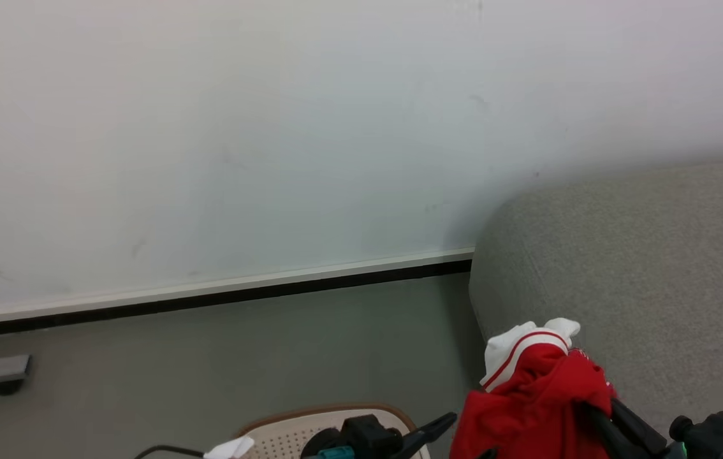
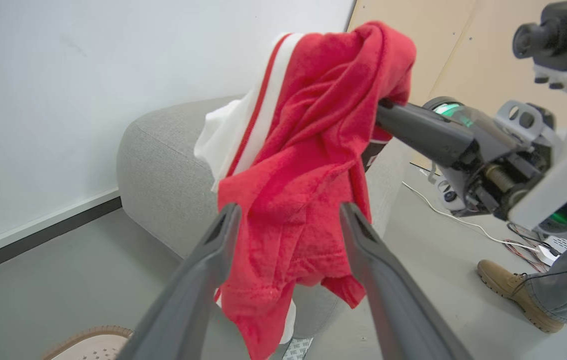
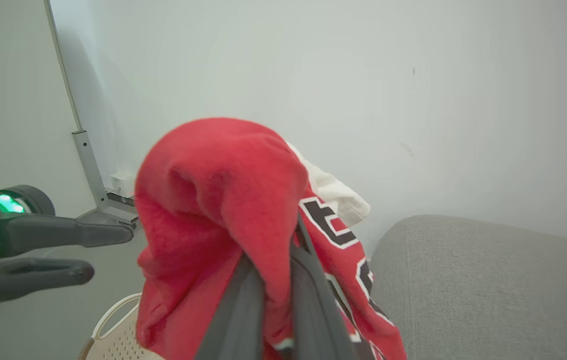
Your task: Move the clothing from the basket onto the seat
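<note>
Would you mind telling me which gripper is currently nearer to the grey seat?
Right. The right gripper, shut on the red jersey, is at the corner of the seat; the open left gripper is further left, above the basket.

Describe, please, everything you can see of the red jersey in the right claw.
The red jersey is soft, fleecy-looking fabric, bunched and crumpled, with white trim carrying a red stripe and black white-edged lettering on one side. The right claw, shut on a fold near its top, holds it aloft; the rest hangs loose beside the corner of the grey seat. Whether it brushes the seat is unclear.
</note>
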You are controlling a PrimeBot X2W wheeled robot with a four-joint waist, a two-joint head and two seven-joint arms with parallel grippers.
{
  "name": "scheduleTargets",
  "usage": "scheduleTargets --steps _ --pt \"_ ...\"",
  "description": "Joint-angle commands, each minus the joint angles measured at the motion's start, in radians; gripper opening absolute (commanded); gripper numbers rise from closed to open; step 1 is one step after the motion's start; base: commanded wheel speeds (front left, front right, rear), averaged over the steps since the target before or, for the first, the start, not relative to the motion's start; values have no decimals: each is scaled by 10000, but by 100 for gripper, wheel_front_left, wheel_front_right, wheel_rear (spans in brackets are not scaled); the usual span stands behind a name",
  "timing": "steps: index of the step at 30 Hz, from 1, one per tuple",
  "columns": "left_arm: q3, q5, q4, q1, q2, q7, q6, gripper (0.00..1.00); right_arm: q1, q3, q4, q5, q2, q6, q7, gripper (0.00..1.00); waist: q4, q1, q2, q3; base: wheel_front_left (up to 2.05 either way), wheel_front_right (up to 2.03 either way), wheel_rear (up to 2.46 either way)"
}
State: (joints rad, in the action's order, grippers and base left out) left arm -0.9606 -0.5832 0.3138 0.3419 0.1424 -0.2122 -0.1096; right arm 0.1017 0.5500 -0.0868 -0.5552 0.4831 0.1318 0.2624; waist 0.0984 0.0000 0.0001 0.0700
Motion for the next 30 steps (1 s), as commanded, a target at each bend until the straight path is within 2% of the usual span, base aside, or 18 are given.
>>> scheduleTargets --steps 1,14,22,30 --pt "12 53 114 29 -2 -105 -27 100 -146 -139 94 44 89 -22 35 0 338 0 -1 -121 0 0 0" --pt "7 72 756 221 -218 -424 -95 100 -649 -1188 410 290 102 -22 35 0 1819 0 -1 -361 0 0 0" --pt "23 36 916 262 -338 -488 -126 100 -845 -1461 541 359 116 -22 35 0 2148 0 -1 -363 0 0 0" --pt "22 74 991 301 -379 -527 -133 100 -868 -1533 603 415 58 -22 35 0 2199 0 -1 -409 0 0 0"
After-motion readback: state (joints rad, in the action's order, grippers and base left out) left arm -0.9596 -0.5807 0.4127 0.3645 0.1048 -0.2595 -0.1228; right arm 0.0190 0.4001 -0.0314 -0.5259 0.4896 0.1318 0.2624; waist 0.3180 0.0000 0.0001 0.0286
